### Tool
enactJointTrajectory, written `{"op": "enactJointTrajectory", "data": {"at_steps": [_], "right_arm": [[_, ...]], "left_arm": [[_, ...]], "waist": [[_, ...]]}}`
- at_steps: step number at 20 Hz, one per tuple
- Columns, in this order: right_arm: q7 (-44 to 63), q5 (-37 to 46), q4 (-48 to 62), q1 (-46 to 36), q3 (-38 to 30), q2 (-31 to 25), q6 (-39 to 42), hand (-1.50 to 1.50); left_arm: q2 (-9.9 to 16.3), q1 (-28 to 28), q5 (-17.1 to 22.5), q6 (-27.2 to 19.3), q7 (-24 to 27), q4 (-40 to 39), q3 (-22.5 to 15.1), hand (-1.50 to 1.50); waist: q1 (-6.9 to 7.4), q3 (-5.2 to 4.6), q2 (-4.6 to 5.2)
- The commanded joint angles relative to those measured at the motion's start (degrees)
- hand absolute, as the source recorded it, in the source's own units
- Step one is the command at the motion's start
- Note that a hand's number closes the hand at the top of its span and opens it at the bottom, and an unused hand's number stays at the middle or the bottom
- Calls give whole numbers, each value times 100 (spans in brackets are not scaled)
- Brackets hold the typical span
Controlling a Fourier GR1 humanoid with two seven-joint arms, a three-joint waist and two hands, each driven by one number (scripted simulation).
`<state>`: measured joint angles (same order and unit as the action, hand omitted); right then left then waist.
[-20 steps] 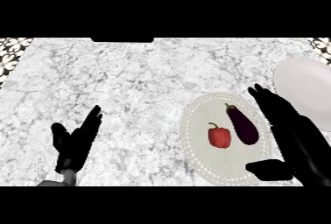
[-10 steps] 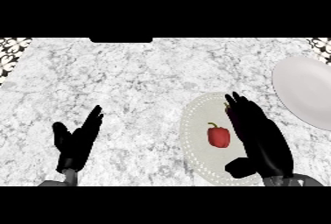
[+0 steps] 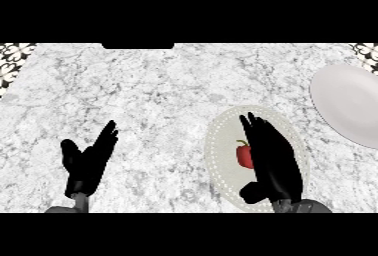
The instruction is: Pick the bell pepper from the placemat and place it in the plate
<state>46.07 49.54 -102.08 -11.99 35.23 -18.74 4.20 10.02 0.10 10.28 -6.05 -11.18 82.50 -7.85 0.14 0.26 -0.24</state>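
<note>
A red bell pepper [image 3: 243, 155] lies on the white oval placemat [image 3: 221, 150] at the lower right of the counter. My right hand [image 3: 272, 160] hovers open over the placemat, fingers straight, right beside the pepper and covering its right side. The hand hides whatever else lies on the mat there. The white plate [image 3: 345, 104] sits at the right edge, apart from the placemat. My left hand [image 3: 87, 164] rests open at the lower left, fingers up.
The marble counter [image 3: 148, 95] stretches wide to the left and far side of the placemat. A dark patterned border shows at the top corners [image 3: 13, 55].
My right hand has moved left across the placemat, from its right edge to just beside the pepper, now covering the purple eggplant seen earlier. The left hand has not moved.
</note>
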Motion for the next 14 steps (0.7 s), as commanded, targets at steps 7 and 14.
{"op": "enactJointTrajectory", "data": {"at_steps": [7,14], "right_arm": [[-89,641,820,-314,-397,473,282,-150],[-395,816,1381,-293,-574,758,370,-150]], "left_arm": [[-328,-184,-108,78,322,-722,150,0],[-54,-130,-164,164,-332,-16,253,0]], "waist": [[-6,-28,31],[8,-25,27]]}}
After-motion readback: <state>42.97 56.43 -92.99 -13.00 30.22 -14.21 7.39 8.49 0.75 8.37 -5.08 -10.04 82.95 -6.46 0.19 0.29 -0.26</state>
